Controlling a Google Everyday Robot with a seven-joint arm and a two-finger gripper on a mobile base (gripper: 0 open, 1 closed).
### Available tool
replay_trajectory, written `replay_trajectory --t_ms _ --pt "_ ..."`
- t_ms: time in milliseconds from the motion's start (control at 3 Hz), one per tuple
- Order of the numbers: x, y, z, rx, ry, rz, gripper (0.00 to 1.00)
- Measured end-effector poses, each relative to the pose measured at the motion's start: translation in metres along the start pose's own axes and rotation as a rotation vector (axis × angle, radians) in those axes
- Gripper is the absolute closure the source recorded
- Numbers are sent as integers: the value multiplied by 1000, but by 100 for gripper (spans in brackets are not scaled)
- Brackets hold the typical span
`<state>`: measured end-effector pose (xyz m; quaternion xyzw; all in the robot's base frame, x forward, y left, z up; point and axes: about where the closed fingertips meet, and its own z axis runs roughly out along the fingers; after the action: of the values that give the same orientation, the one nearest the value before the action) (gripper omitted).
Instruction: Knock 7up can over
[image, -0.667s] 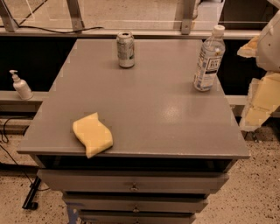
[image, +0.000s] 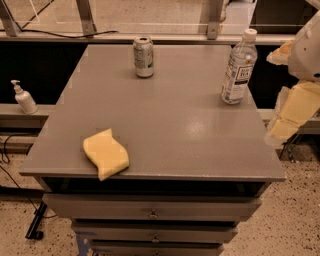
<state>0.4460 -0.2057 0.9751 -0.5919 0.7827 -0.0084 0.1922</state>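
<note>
The 7up can (image: 143, 56) is a small silver can with a whitish-green label, standing upright at the far left-centre of the grey table (image: 165, 125). My gripper (image: 292, 112) is at the right edge of the view, beyond the table's right edge and well to the right of the can. It holds nothing that I can see. The white arm (image: 310, 47) is above it.
A clear plastic water bottle (image: 239, 67) with a white cap stands at the far right of the table, between my gripper and the can. A yellow sponge (image: 105, 153) lies at the front left edge. A pump bottle (image: 23, 98) stands on a ledge to the left. Drawers (image: 152, 212) sit under the tabletop.
</note>
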Motion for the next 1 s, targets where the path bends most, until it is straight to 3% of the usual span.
replay_trajectory --t_ms 1000 --pt "-86 20 75 -63 -495 304 0"
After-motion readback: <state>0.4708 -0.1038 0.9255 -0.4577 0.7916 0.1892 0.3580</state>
